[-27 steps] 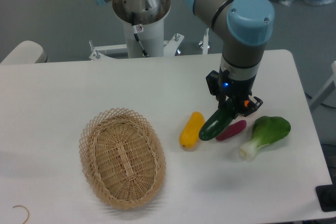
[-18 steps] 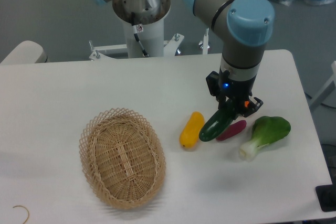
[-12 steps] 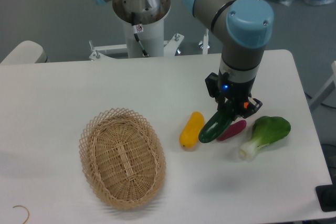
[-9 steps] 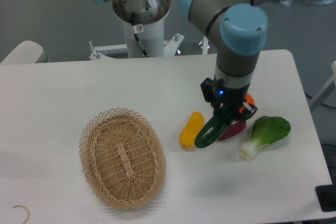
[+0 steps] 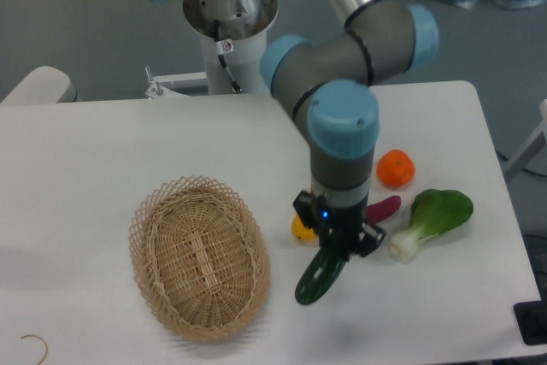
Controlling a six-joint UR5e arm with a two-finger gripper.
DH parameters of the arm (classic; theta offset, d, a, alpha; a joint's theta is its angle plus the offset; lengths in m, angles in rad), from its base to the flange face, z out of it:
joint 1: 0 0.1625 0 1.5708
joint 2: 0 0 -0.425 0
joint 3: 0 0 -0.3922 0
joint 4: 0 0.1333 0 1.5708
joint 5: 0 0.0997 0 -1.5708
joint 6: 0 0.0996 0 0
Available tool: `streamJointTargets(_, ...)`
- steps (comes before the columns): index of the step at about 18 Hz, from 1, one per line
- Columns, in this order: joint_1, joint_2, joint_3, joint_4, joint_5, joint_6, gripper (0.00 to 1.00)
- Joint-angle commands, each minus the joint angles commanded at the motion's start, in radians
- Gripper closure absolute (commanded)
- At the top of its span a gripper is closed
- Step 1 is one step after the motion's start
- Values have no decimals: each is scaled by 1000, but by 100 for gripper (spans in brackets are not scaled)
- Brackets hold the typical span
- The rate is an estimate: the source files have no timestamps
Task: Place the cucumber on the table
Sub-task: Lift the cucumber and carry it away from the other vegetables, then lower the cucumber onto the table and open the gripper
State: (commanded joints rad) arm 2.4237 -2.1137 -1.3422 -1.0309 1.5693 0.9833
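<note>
Since half a second ago the arm has swung toward the near edge of the counter (image 5: pixel 102 143), carrying the cucumber away from its spot between the yellow vegetable and the purple one and uncovering an orange fruit behind.

Well to the left of the tool (image 5: pixel 335 244) sits the oval wicker basket (image 5: pixel 199 256). Just beside the tool's left, mostly hidden by it, the yellow vegetable (image 5: pixel 299 228) peeks out. The tool is clamped on the upper end of the cucumber (image 5: pixel 319 277), which slants down and to the left below it; whether its lower tip touches the counter cannot be told. To the tool's right, and a little behind, lies the purple vegetable (image 5: pixel 383 208). Farther back on that side is the orange fruit (image 5: pixel 396 168). Farthest right lies the bok choy (image 5: pixel 432 220), white stem toward the tool.
</note>
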Motion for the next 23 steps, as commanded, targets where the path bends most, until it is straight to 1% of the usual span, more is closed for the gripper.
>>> streamJointTargets(5, 43, -46, 0, 51, -12, -46, 57)
streamJointTargets(7, 46, -66, 0, 83, -15, -52, 57)
streamJointTargets(11, 49, -110, 0, 136, -14, -109, 57)
streamJointTargets(14, 60, -126, -17, 141, -11, -103, 57)
streamJointTargets(23, 66, -164, -18, 149, -6, -97, 57)
